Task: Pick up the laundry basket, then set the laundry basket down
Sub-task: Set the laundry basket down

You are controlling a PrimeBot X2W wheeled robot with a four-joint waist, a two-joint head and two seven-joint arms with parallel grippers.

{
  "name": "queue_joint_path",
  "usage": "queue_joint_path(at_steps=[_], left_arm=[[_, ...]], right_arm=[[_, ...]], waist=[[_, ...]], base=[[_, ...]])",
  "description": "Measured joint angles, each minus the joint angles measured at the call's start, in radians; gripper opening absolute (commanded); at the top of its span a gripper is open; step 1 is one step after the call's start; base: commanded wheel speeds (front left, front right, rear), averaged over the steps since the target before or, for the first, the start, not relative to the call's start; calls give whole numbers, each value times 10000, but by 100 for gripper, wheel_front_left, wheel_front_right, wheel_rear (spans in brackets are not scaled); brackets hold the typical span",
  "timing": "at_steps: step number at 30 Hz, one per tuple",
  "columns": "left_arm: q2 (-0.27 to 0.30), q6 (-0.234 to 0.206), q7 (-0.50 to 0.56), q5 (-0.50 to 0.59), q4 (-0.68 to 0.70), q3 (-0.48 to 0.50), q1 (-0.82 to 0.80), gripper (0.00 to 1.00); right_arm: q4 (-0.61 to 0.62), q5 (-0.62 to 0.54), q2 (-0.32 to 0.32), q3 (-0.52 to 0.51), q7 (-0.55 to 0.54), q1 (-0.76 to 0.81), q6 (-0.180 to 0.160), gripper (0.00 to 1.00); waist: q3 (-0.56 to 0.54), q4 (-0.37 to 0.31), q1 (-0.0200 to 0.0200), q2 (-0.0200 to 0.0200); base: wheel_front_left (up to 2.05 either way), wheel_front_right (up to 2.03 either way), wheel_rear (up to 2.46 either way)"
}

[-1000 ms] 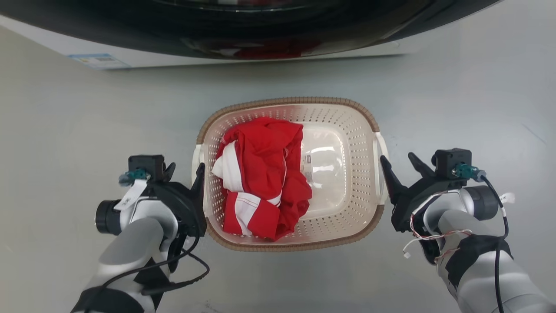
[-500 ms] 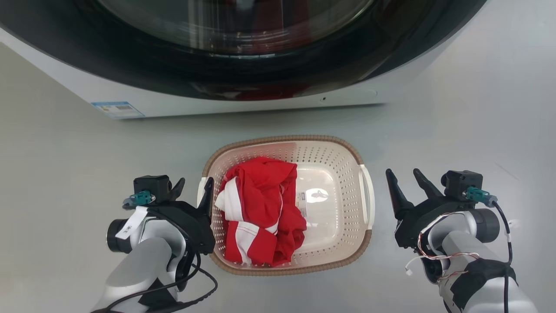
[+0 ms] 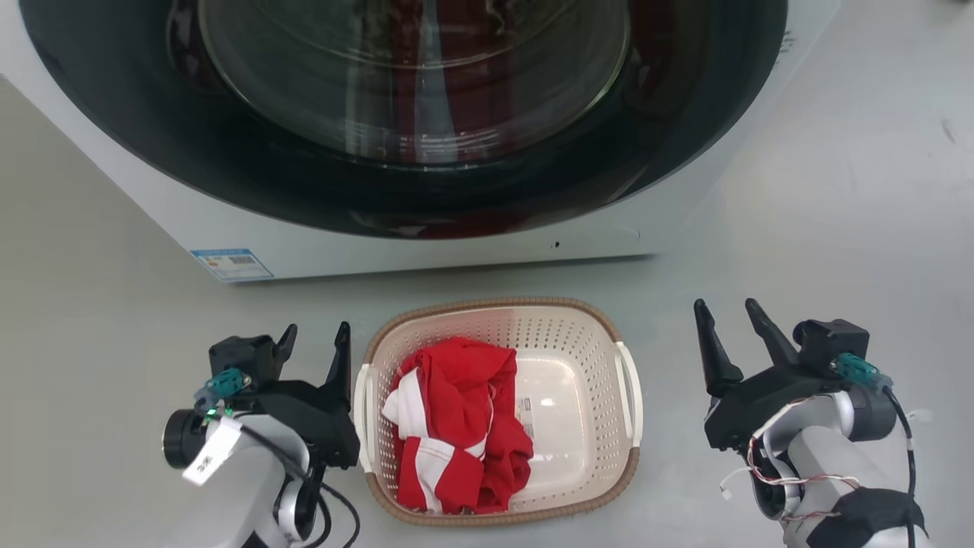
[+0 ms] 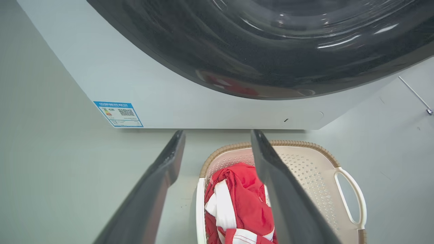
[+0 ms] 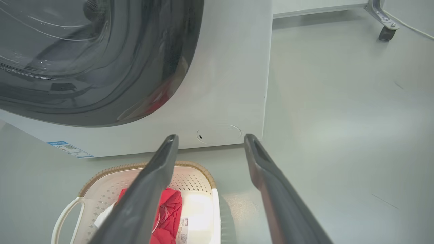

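Note:
The laundry basket [image 3: 564, 336], cream-white with a brown woven-look rim, stands on the grey floor in front of a washing machine. A crumpled red and white cloth [image 3: 456, 418] fills its left half. My left gripper [image 3: 316, 335] is open just left of the basket's left handle [image 3: 359, 411], with nothing between its fingers. My right gripper [image 3: 724, 308] is open too, well clear of the right handle [image 3: 633, 396]. The left wrist view looks down past the open left gripper [image 4: 217, 134] at the basket [image 4: 305, 162]. From the open right gripper [image 5: 211, 137] the basket [image 5: 193, 179] lies below and left.
A white washing machine [image 3: 426, 255] with a large dark round door [image 3: 411, 84] stands right behind the basket, a blue label [image 3: 232, 264] at its lower left corner. Grey floor runs on both sides. A caster wheel [image 5: 386, 33] shows far off.
The head camera has lifted, so the basket sits lower and smaller and more of the machine shows. Both grippers have drawn away from the handles, the right one farther.

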State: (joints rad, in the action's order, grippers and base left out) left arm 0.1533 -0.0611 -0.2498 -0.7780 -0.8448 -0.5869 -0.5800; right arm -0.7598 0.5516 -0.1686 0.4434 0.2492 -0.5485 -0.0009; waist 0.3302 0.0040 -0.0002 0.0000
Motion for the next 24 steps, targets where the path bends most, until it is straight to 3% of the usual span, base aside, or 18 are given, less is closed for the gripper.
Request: queue_joint_path(at_steps=[8, 24], left_arm=[[418, -368, 0, 746, 1858, 376, 1112, 100], [1026, -623, -31, 2464, 6195, 1221, 3550, 100]], right_arm=[[1427, -533, -263, -303, 2, 932, -422, 100], [4391, -1432, -669, -767, 2, 2986, -888, 100]], waist=[[-769, -31, 0, -1], [-2201, -30, 1, -1]], base=[[0, 0, 0], [0, 0, 0]])
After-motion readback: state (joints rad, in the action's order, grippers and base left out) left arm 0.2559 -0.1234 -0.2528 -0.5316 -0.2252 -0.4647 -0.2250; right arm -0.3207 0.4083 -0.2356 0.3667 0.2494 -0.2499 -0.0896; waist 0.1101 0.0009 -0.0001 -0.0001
